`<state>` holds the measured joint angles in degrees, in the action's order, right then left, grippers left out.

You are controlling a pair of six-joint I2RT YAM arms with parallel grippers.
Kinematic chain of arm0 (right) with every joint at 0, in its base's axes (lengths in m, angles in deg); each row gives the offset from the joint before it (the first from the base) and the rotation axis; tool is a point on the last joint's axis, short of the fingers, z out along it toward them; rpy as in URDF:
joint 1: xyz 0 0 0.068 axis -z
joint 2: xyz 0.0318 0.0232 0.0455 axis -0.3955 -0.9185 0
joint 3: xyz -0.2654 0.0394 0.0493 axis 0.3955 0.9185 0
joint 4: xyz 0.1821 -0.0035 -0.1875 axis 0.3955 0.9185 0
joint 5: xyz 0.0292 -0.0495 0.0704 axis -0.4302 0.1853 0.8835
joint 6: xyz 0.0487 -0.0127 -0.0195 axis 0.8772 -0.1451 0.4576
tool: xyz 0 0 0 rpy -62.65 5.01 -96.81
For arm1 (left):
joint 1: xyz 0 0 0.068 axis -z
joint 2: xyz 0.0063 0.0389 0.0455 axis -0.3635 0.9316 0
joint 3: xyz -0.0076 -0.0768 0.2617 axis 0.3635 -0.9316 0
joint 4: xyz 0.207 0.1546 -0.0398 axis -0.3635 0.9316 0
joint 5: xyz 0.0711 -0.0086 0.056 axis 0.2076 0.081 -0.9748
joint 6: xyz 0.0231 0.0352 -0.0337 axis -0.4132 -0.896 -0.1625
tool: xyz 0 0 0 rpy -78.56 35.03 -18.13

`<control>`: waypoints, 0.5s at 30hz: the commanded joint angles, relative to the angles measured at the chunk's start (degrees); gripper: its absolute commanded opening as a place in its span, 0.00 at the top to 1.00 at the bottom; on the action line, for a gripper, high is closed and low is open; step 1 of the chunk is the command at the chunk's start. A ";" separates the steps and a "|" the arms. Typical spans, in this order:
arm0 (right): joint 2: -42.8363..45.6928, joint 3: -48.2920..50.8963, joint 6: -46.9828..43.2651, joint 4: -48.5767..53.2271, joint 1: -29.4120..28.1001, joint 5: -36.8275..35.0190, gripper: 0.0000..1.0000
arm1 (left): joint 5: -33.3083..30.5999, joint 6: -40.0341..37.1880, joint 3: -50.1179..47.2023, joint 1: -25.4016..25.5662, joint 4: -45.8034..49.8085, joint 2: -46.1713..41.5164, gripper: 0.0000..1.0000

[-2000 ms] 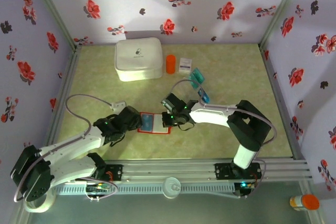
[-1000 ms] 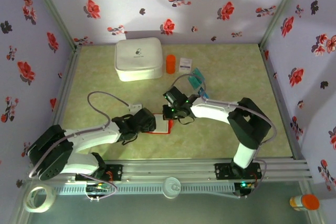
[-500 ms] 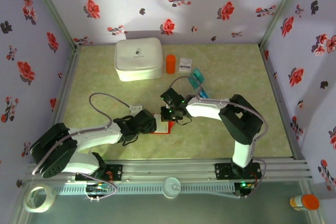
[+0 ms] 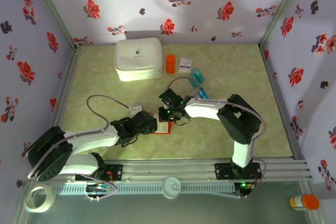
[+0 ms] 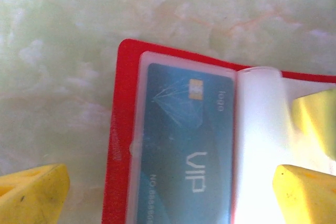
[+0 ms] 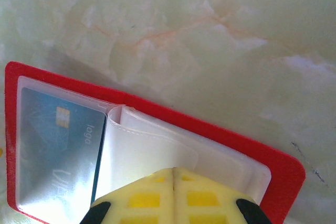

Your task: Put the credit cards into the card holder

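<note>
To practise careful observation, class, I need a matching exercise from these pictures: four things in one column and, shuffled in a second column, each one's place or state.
Things:
1. left gripper
2. right gripper
3. blue VIP card
4. orange cylinder

Place or state:
A. beside the white case
B. shut
C. wide open
D. inside the red card holder

Pairs: 1-C, 2-B, 3-D, 4-A.
</note>
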<state>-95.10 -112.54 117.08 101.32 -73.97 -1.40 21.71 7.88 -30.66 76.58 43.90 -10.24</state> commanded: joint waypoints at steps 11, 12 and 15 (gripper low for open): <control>-1.41 0.56 2.17 -2.10 -0.53 2.10 0.98 | 2.30 -1.11 -5.27 1.73 -9.48 -3.40 0.00; -1.49 0.67 2.37 -2.41 -0.54 2.31 0.98 | 2.35 -0.96 -5.62 1.84 -9.88 -3.09 0.00; -1.59 0.88 2.81 -3.06 -0.48 2.73 0.98 | 2.54 -0.81 -6.41 2.10 -10.73 -2.07 0.00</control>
<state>-95.45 -112.41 118.55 99.57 -73.97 0.13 23.80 7.85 -35.77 78.04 35.46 -13.36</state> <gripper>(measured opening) 0.058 0.997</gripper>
